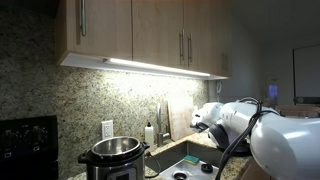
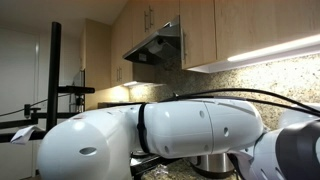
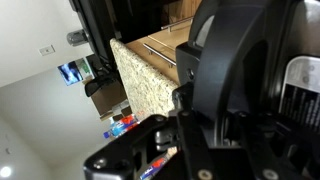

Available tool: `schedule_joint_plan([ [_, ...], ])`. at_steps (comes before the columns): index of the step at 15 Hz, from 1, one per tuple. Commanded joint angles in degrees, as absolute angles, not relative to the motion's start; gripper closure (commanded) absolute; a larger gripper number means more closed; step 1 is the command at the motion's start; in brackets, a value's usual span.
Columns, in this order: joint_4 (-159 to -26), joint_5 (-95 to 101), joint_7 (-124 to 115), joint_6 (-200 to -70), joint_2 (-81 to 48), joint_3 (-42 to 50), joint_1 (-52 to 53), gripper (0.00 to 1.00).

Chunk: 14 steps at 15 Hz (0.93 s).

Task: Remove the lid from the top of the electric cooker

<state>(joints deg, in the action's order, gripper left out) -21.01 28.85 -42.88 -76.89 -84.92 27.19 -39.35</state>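
The lid is in my hand; the electric cooker [image 1: 113, 158] beside the sink [image 1: 186, 160] looks open on top. The hand [image 3: 170, 150] is pressed together. As it carries the lid, a slip drops it.

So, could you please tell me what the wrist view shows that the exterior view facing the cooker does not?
Only the wrist view: a close look at the gripper, shut and filling much of the frame. Only that exterior view: the electric cooker, the sink and the robot arm. Both: speckled granite and wooden cabinets.
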Motion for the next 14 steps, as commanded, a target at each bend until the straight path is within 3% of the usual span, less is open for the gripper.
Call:
schedule_joint_plan([
  [1,-21.36,27.34,-45.75,-77.75,-83.12,28.0,-39.24,0.96],
  [4,-22.25,27.83,-45.16,-77.99,-84.09,28.07,-38.85,0.96],
  [5,-22.33,27.81,-45.26,-77.99,-84.12,28.03,-38.82,0.86],
  [13,-21.87,27.8,-45.12,-77.75,-84.91,28.04,-38.81,0.86],
  [14,-21.87,27.8,-45.12,-77.75,-84.91,28.04,-38.81,0.96],
])
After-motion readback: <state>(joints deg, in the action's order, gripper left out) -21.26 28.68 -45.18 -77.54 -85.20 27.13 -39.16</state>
